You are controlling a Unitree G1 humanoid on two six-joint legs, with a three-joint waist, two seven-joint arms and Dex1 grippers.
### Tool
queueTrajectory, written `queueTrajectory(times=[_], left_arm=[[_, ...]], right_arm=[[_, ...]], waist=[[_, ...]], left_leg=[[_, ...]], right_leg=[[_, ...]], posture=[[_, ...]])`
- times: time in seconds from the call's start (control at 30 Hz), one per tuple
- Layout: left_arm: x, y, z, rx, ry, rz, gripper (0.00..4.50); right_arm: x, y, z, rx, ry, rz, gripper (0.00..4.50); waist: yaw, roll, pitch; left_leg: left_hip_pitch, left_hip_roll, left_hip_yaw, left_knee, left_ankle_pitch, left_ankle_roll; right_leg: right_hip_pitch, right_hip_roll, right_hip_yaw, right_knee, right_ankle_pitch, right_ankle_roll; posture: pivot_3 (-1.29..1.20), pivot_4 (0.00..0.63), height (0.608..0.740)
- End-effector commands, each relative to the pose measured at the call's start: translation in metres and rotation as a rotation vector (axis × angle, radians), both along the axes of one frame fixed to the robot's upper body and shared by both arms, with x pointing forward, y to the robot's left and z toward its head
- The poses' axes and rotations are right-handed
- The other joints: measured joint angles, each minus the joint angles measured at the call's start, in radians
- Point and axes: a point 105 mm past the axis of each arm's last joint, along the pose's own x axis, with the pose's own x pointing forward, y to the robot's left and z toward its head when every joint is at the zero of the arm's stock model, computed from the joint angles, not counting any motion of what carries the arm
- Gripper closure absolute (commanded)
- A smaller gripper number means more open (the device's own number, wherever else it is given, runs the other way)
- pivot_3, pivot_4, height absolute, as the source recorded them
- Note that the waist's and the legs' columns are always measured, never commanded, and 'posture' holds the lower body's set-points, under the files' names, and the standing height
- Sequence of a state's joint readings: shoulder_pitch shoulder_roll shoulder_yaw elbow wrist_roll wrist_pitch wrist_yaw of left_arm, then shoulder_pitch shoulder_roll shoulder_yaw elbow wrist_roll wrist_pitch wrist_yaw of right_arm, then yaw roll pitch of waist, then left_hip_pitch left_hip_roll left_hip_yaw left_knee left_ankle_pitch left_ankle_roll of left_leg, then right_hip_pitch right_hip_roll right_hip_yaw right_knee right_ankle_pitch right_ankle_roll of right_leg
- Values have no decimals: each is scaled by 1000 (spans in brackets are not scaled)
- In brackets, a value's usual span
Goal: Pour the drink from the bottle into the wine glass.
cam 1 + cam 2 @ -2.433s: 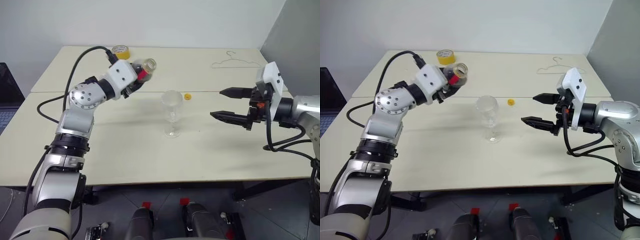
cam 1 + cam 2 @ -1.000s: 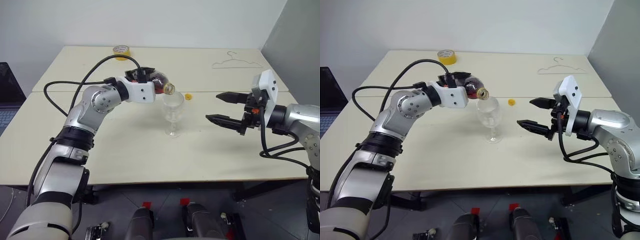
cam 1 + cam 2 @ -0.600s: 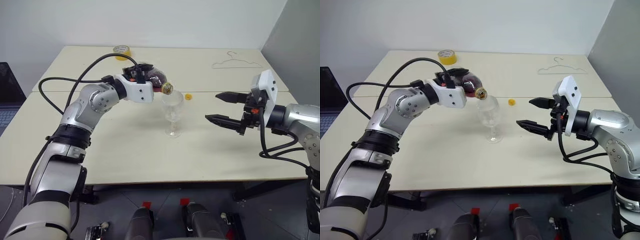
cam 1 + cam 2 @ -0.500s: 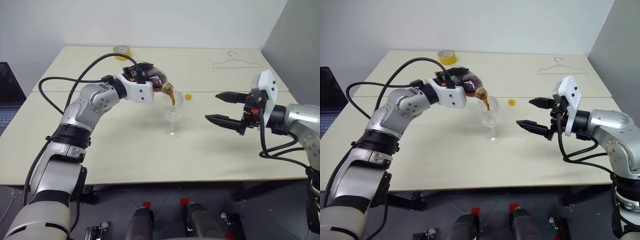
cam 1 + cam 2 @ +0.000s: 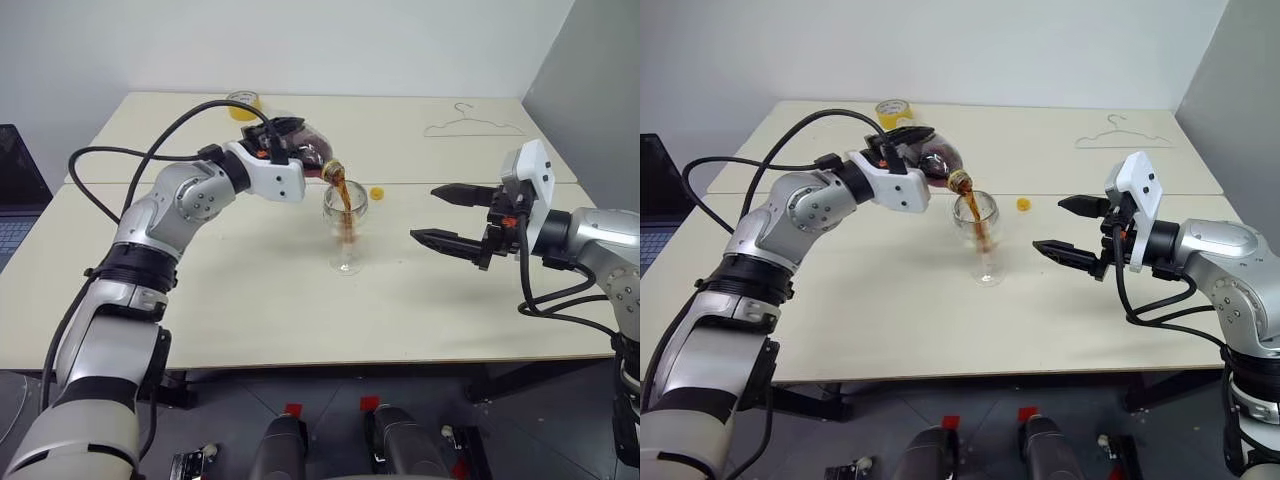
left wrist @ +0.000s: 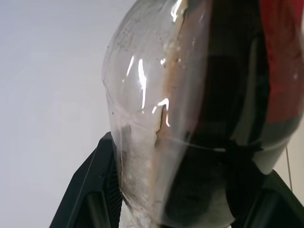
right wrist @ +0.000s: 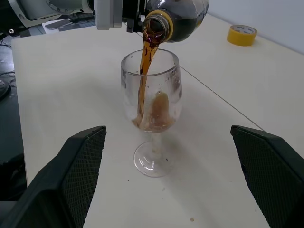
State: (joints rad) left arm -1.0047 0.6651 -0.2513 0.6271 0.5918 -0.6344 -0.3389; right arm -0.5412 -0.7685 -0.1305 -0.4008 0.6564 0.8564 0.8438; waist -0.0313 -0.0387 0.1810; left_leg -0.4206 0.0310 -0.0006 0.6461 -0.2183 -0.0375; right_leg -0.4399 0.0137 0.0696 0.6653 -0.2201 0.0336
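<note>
Brown drink [image 7: 145, 71] streams from bottle [image 7: 178, 16] into wine glass [image 7: 153, 116].

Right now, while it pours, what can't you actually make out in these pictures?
- One of the left tool's fingers: in the head views it is hidden.
- How much drink is left in the bottle: in the left wrist view the bottle runs off the edge.
- The small yellow thing behind the glass: too small to name in the head views.
- The tape roll: partly hidden by the arm's cable.
</note>
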Motion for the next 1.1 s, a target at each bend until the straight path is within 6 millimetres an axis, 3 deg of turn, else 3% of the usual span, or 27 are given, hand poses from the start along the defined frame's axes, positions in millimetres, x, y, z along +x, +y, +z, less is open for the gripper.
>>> queueTrajectory(times=[0.03,0.73,1.1], left_arm=[[-6,-4,30,-8,-106,-27,1919],[-6,2,33,-38,-103,-14,1919],[2,14,29,-451,136,-3,1919]], right_arm=[[-2,3,8,4,-47,12,0],[0,6,7,5,-44,25,0],[0,6,4,-11,-36,30,0]], waist=[[0,0,0],[0,0,0],[-1,0,0]], left_leg=[[0,0,0,0,0,0],[0,0,0,1,0,0],[1,0,0,1,0,0]], right_leg=[[0,0,0,0,0,0],[0,0,0,1,0,0],[0,0,0,3,0,0]], posture=[[0,150,740],[0,150,740],[0,150,740]])
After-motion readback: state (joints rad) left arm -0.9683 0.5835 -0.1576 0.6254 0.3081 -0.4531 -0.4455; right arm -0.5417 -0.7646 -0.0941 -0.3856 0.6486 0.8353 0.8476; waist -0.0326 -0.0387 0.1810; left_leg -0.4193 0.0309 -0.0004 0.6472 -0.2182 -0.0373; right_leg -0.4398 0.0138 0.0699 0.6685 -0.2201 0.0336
